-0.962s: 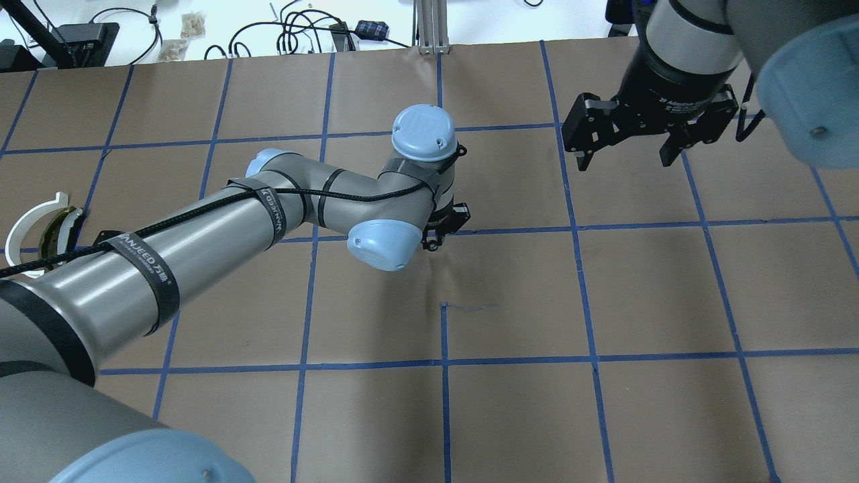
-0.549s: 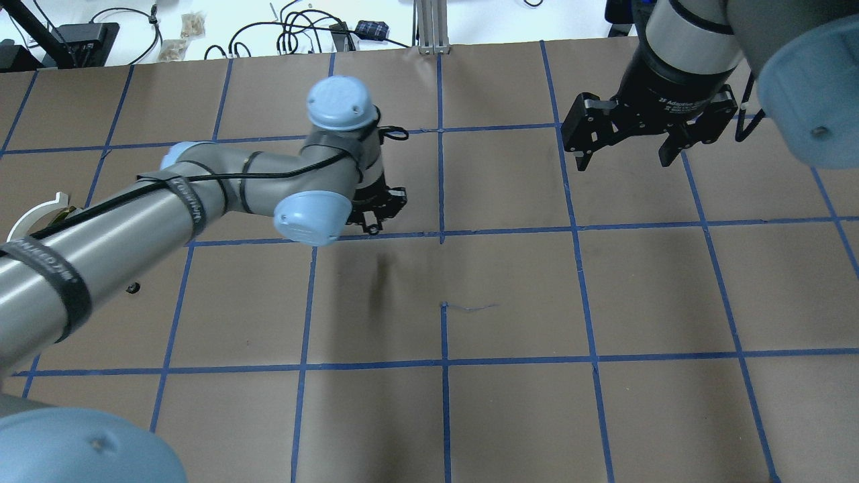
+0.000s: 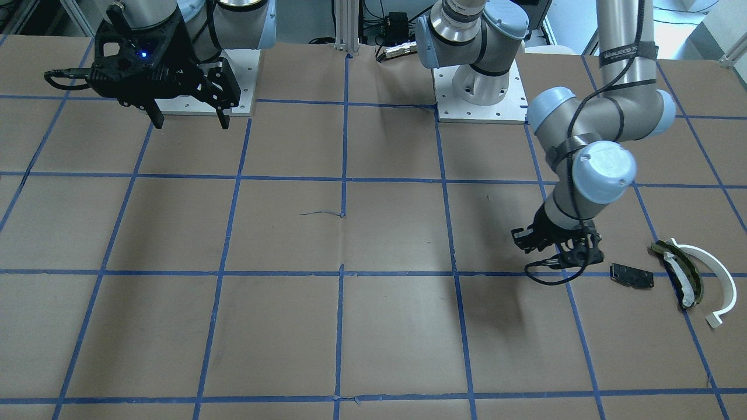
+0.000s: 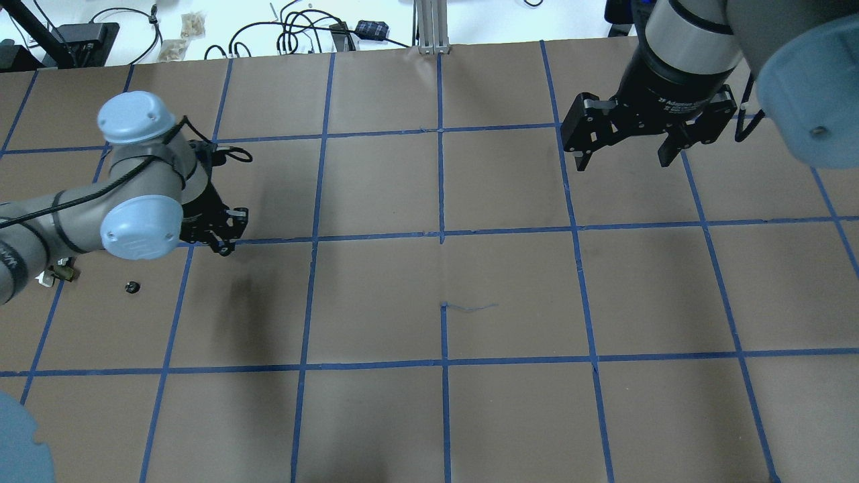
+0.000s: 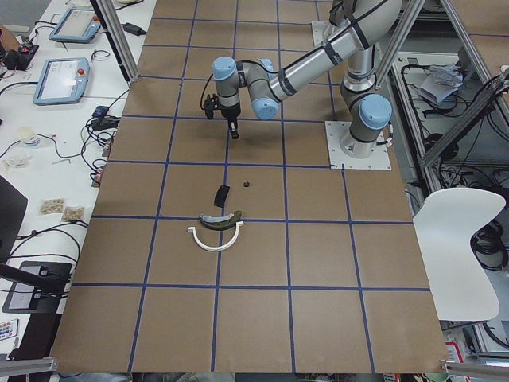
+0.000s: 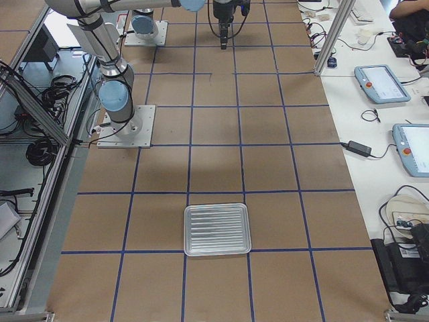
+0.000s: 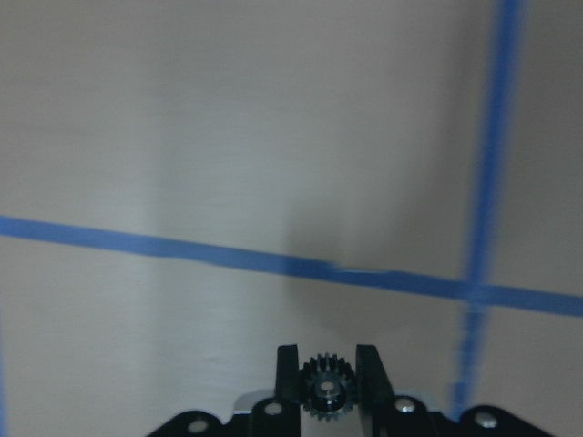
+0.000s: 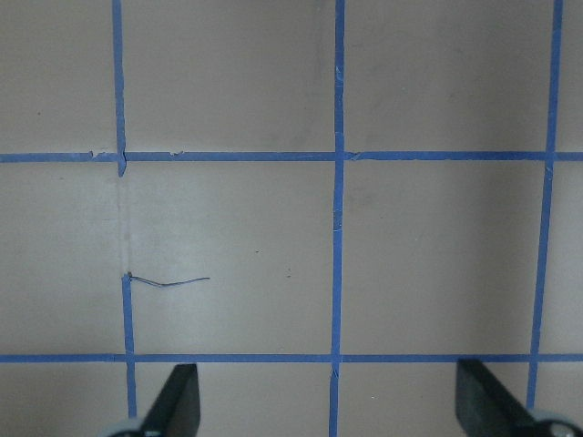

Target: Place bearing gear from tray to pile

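My left gripper (image 4: 223, 245) is shut on a small black bearing gear (image 7: 326, 389), which sits between its two fingers in the left wrist view. The gripper hangs low over the table (image 3: 373, 326), a little to the robot's right of the pile. The pile shows in the front-facing view: a flat black plate (image 3: 631, 275), an olive-and-black curved piece (image 3: 680, 269) and a white half-ring (image 3: 716, 279). A small black part (image 4: 132, 287) lies near them. The silver tray (image 6: 216, 230) lies at the table's far right end. My right gripper (image 4: 624, 155) is open, empty and held high.
The table is brown paper with a blue tape grid. Cables and small boxes (image 4: 302, 33) lie beyond its far edge. The arm bases (image 3: 478, 99) stand at the robot's side of the table.
My left arm has swung well to the robot's left with the gear, from the table's middle to beside the pile. The right arm has not moved.
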### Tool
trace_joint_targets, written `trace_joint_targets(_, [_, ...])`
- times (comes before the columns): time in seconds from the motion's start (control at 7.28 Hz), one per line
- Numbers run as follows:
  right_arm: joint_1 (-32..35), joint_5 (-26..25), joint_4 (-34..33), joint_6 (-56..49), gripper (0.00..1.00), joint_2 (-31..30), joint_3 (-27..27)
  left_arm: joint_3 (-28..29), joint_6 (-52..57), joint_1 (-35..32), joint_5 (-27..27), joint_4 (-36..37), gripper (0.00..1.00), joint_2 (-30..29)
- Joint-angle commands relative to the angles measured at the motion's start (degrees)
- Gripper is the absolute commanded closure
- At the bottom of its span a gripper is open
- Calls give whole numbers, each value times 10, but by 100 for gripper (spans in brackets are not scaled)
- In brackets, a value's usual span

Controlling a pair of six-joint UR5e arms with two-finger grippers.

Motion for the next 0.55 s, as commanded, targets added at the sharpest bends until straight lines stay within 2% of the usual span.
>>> trace_joint_targets(0.0, [0,0,0,0,0,0,0,-7,108,99,4,1,100,0])
trace_joint_targets(0.14, [0,0,0,0,0,-1,0,-18,137,127,2,3,100,-6])
trace_joint_targets(0.41, [0,0,1,0,0,-1,0,-26,150,133,0,56,100,-25])
